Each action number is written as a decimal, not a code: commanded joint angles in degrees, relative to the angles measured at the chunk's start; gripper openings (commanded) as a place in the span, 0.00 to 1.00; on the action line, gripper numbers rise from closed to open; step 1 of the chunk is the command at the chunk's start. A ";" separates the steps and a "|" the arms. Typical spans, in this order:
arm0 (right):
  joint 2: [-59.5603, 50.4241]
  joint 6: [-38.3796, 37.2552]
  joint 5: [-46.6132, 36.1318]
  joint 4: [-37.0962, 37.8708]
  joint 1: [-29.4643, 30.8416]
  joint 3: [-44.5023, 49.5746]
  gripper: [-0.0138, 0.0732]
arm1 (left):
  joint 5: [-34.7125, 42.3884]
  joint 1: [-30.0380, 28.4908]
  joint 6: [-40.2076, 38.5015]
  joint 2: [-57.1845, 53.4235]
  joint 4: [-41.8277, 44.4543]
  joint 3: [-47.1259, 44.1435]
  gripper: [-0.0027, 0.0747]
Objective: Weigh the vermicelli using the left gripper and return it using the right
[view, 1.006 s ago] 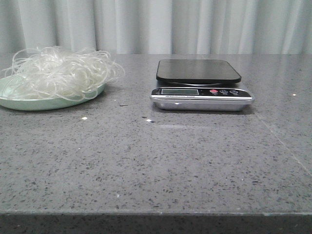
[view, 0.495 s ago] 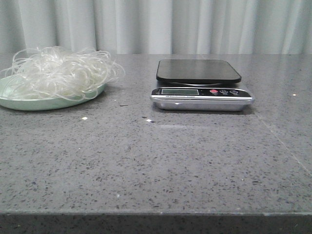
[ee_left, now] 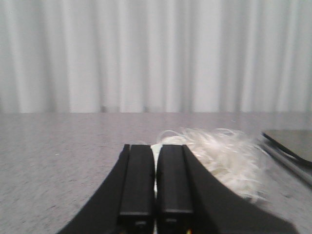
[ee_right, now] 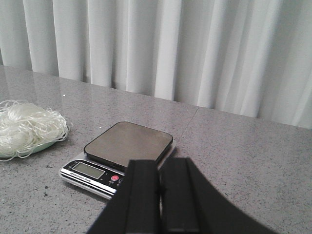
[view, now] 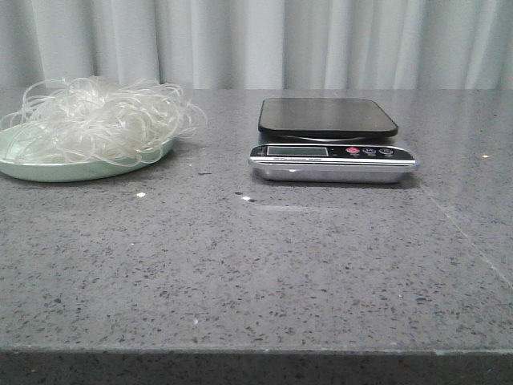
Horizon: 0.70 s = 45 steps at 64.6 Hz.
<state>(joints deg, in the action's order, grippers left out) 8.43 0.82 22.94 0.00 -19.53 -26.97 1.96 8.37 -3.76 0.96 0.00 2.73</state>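
The vermicelli (view: 100,119), a fluffy tangle of whitish strands, lies on a mint-green plate (view: 56,170) at the far left of the table. It also shows in the left wrist view (ee_left: 226,156) and the right wrist view (ee_right: 27,127). A kitchen scale (view: 329,136) with a bare black platform stands mid-table; it also shows in the right wrist view (ee_right: 122,146). My left gripper (ee_left: 156,148) is shut and empty, short of the vermicelli. My right gripper (ee_right: 160,165) is shut and empty, short of the scale. Neither gripper shows in the front view.
A white curtain (view: 264,40) hangs behind the grey speckled table (view: 264,265). The table's front edge runs along the bottom of the front view. A few small white crumbs (view: 140,194) lie between plate and scale.
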 commanded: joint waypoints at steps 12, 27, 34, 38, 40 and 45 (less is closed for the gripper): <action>0.69 -0.05 -5.05 0.00 0.43 -1.37 0.37 | 7.99 -11.31 -1.53 -2.44 1.43 -3.31 0.21; 0.69 -0.05 -5.11 0.00 0.43 -1.37 0.37 | 5.71 -3.67 -0.28 -2.44 3.99 -3.31 0.21; 0.69 -0.05 -5.11 0.00 0.43 -1.37 0.37 | 3.50 -0.47 1.02 -2.44 4.55 -3.31 0.21; 0.69 -0.05 -5.11 0.00 0.43 -1.37 0.37 | 3.96 -0.06 1.00 -2.44 4.32 -3.31 0.21; 0.69 -0.05 -5.11 0.00 0.43 -1.37 0.37 | 4.56 -0.28 1.00 -2.44 4.08 -3.31 0.21; 0.69 -0.05 -5.11 0.00 0.43 -1.37 0.37 | 6.65 -1.56 1.00 -2.44 2.71 -3.31 0.21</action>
<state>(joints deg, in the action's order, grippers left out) 8.43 0.82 22.81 0.00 -19.53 -26.97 2.22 7.67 -2.82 -0.18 4.26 -0.13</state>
